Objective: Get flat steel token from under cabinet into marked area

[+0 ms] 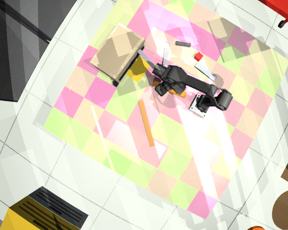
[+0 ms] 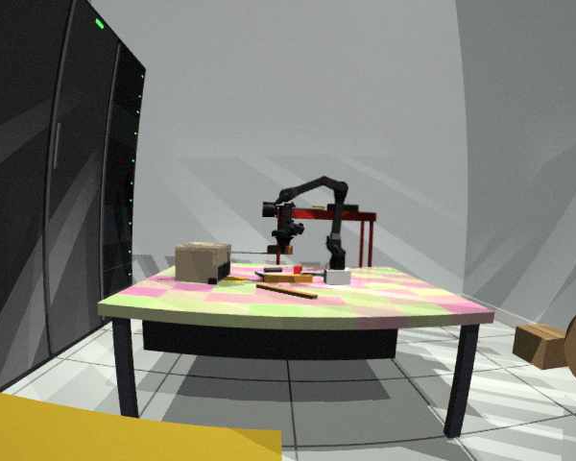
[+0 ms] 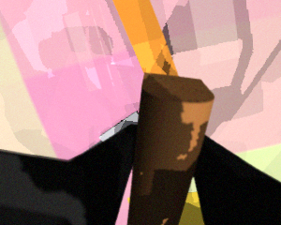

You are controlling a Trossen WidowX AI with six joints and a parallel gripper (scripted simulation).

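The tan cabinet (image 1: 119, 49) (image 2: 194, 262) stands at the left of the table, its dark vented front facing the arm. The yellow marked area (image 1: 137, 70) (image 2: 234, 279) lies in front of it. My gripper (image 2: 281, 247) (image 3: 164, 135) is shut on the brown handle (image 3: 170, 112) of a tool, above the table. The tool's thin grey blade (image 1: 146, 58) (image 2: 249, 252) reaches toward the cabinet; from above, its end appears by the upper part of the front. In the exterior view it is level, well above the table. I cannot see the token in any view.
An orange piece (image 1: 180, 95) (image 2: 287, 278) lies below the arm, and an orange bar (image 1: 146, 123) (image 2: 285, 291) lies farther out. Light grey strips (image 1: 165, 56) (image 1: 205, 71), a dark-handled screwdriver (image 1: 183, 43) and a red block (image 1: 198, 56) (image 2: 297, 269) lie on the table.
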